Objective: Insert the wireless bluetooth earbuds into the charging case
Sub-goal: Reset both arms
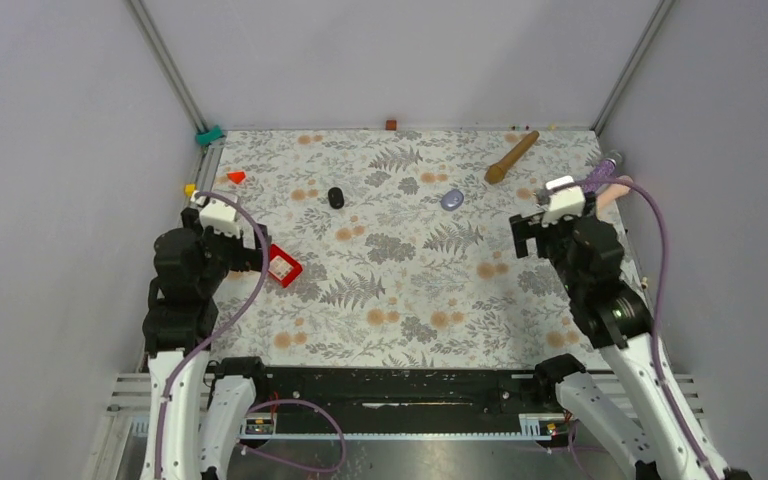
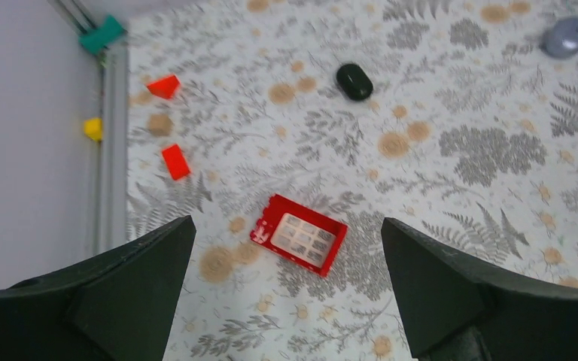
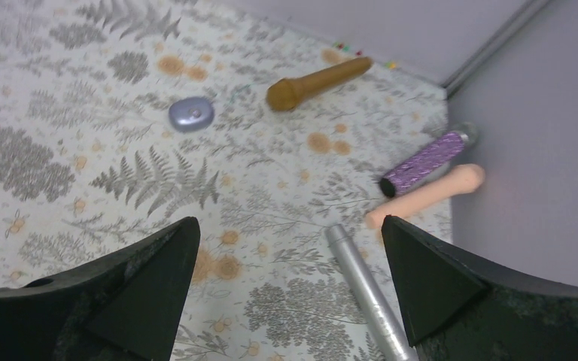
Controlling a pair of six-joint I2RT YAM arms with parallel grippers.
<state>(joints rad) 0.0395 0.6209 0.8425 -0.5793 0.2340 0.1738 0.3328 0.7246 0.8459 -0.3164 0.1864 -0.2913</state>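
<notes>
**Q:** Floral table cover, top view: which containers are present?

**A:** Red tray beside the left arm. Black oval case and pale purple oval case lie farther back, well apart, both closed.

**Q:** Left wrist view?

**A:** Left gripper: jaws fully spread, holding nothing. The tray lies between its fingers in view and holds a pale gridded insert. Grey marks in the cells may be the earbuds; any print is too small to read.

**Q:** Right wrist view?

**A:** Right gripper: jaws fully spread, empty. The purple case lies ahead, near a brown handle.
</notes>
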